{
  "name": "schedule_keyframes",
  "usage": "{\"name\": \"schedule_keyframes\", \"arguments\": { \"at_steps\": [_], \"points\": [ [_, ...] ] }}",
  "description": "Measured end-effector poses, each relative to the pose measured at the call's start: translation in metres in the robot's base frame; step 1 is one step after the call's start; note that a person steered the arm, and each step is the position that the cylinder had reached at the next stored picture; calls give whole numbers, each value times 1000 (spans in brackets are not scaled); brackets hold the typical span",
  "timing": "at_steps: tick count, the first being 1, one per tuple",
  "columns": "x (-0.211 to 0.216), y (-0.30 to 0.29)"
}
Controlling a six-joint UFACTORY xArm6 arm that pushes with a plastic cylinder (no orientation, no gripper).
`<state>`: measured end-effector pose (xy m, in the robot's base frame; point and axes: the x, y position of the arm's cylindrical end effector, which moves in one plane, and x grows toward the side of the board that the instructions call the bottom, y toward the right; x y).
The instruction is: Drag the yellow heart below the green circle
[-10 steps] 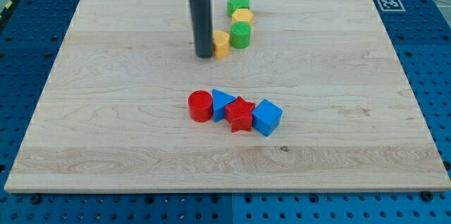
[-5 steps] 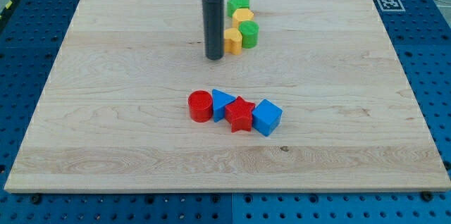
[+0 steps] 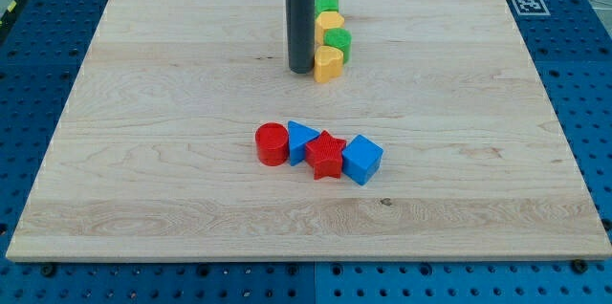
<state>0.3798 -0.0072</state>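
The yellow heart [image 3: 328, 63] sits near the view's top centre, just below the green circle [image 3: 338, 41] and touching it. My tip [image 3: 302, 70] rests against the heart's left side. The dark rod rises from it to the view's top edge. Above the green circle are a yellow hexagon-like block [image 3: 329, 21] and a green star [image 3: 327, 3], partly hidden by the rod.
In the board's middle a row of touching blocks lies: a red cylinder [image 3: 272, 143], a blue triangle [image 3: 302, 138], a red star [image 3: 327, 155] and a blue cube [image 3: 362, 159]. The wooden board [image 3: 143, 151] lies on a blue pegboard.
My tip has moved to the right, pushing the yellow heart from left of the green circle to just below it. The green circle shifted slightly up and right.
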Motion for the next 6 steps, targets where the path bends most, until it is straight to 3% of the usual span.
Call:
{"name": "schedule_keyframes", "arguments": {
  "at_steps": [6],
  "points": [
    [29,-2]
  ]
}}
